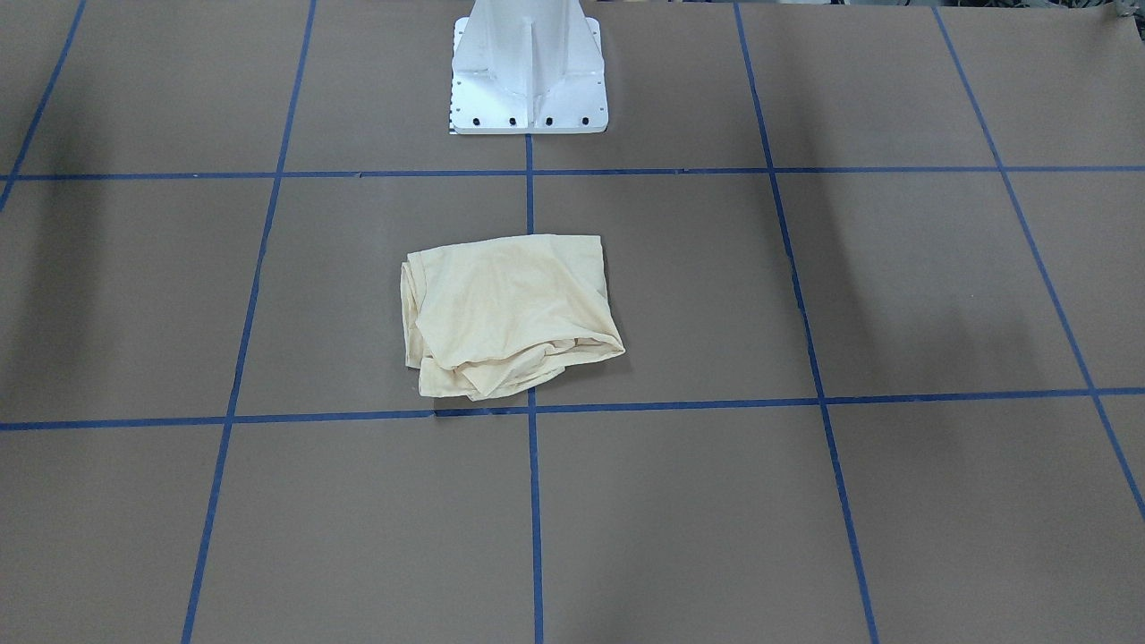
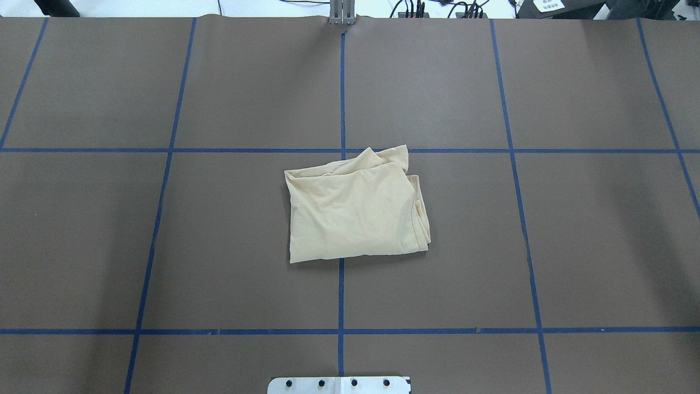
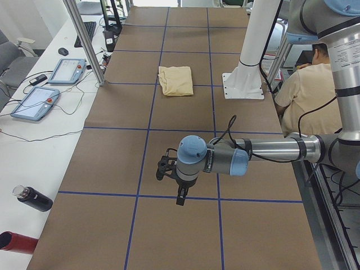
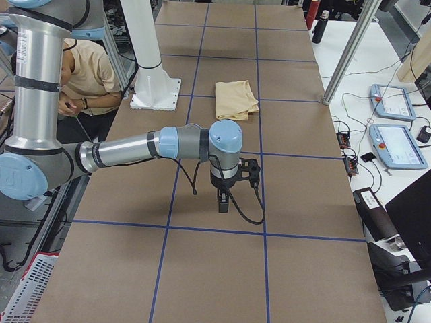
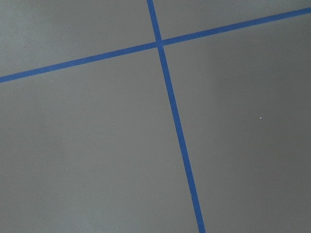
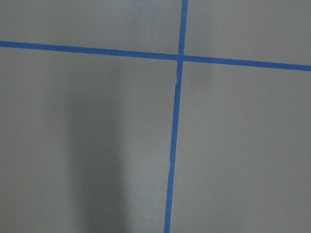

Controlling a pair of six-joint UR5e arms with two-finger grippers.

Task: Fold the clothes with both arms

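The table (image 2: 246, 82) is covered in brown paper marked into big squares with blue tape (image 2: 342, 98). The shirt (image 2: 355, 210) lies in the middle of it, folded into a rough, rumpled rectangle across the centre tape line, out in front of the white pedestal (image 1: 530, 72).

The left arm (image 3: 264, 152) and the right arm (image 4: 135, 148) each reach out over bare paper towards opposite ends of the table, well apart from the shirt. The left gripper (image 3: 180, 199) and the right gripper (image 4: 223, 204) point down above tape lines (whether either is spread or closed, I cannot tell).

A white bench (image 3: 34, 140) beside the table holds two control tablets (image 3: 67, 71) and a dark bottle (image 3: 34, 198). A person (image 3: 304, 95) sits behind the pedestal.
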